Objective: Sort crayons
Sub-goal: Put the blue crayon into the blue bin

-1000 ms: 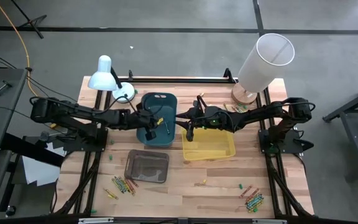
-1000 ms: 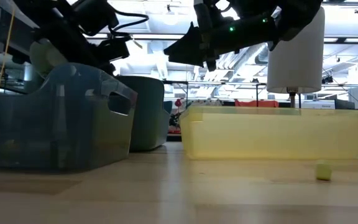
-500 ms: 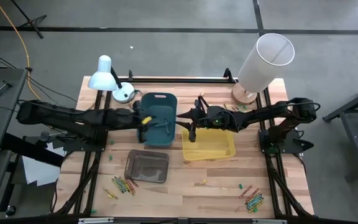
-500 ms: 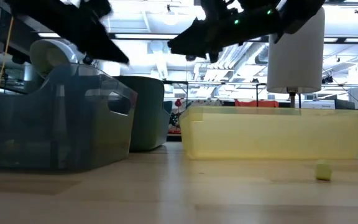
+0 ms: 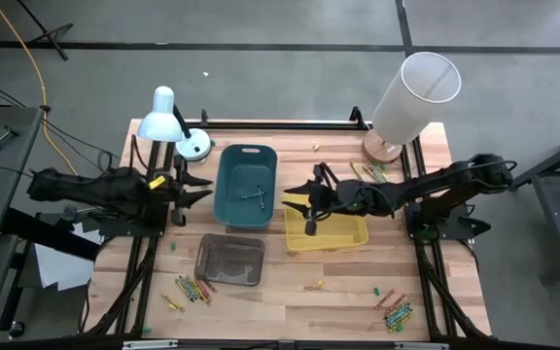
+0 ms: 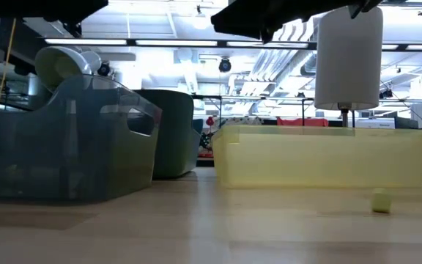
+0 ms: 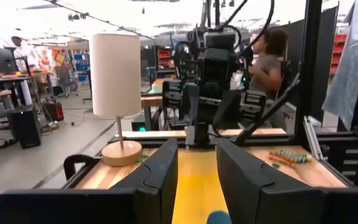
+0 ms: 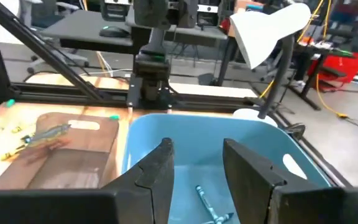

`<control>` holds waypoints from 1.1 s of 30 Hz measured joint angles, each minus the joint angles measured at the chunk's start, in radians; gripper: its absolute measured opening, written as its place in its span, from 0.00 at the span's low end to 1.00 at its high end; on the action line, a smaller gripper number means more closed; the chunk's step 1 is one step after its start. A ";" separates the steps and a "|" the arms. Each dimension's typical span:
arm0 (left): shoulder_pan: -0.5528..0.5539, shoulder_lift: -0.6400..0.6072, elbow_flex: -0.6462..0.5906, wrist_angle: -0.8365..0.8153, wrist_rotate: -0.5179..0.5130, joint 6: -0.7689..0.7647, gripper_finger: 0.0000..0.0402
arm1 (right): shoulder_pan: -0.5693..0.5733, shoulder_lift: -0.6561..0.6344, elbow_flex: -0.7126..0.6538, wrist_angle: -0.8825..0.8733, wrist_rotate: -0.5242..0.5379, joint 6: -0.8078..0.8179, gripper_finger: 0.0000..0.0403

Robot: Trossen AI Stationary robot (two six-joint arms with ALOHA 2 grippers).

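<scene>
Loose crayons lie in clusters at the table's near left, near right and by the lamp base. A few blue crayons lie in the teal bin. My left gripper hovers open left of the teal bin, pointing level toward the right arm, with nothing between its fingers. My right gripper hangs open over the left end of the yellow bin, facing the teal bin, and holds nothing.
A clear grey bin stands near the teal one. A white desk lamp is at the far left and a tall white shade lamp at the far right. A small yellow-green bit lies before the yellow bin.
My left gripper has pulled back from over the teal bin toward the table's left edge, rising and tipping from pointing down to level. My right gripper has risen and drawn back a little toward the right, rolling somewhat. In the low view both have climbed to the picture's top.
</scene>
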 joint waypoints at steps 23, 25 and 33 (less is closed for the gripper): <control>0.001 0.077 0.000 -0.040 -0.009 0.034 0.25 | -0.062 -0.137 0.224 -1.317 0.493 0.912 0.32; 0.002 0.078 0.000 -0.031 -0.014 0.033 0.25 | -0.128 -0.136 0.217 -1.487 0.397 1.040 0.32; 0.002 0.077 0.000 -0.008 -0.015 0.026 0.25 | -0.373 -0.133 0.069 -1.690 0.156 1.148 0.32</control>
